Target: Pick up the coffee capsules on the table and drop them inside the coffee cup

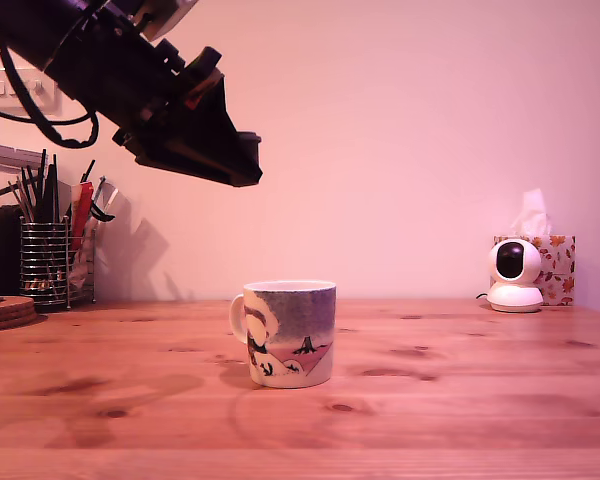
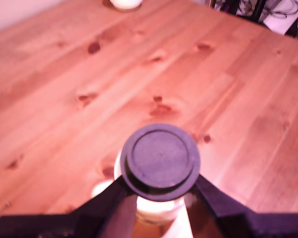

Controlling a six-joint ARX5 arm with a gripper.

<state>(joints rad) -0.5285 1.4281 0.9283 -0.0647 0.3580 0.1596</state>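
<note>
The cream-white coffee cup (image 1: 285,335), painted with a grey-purple sky and dark figures, stands upright near the middle of the wooden table (image 1: 460,400). My gripper (image 1: 242,168) hangs high above the table, up and toward the exterior view's left of the cup. In the wrist view my gripper (image 2: 160,191) is shut on the grey-purple capsule (image 2: 160,159), whose flat round face points at the camera. The cup's pale rim (image 2: 156,213) shows just behind the capsule, between the black fingers (image 2: 111,203). No other capsule is visible in either view.
A wire pen holder (image 1: 48,262) full of pens stands at the back on the exterior view's left, with cork coasters (image 1: 5,310) beside it. A small white camera (image 1: 515,272) and a tissue box (image 1: 552,262) sit at the back right.
</note>
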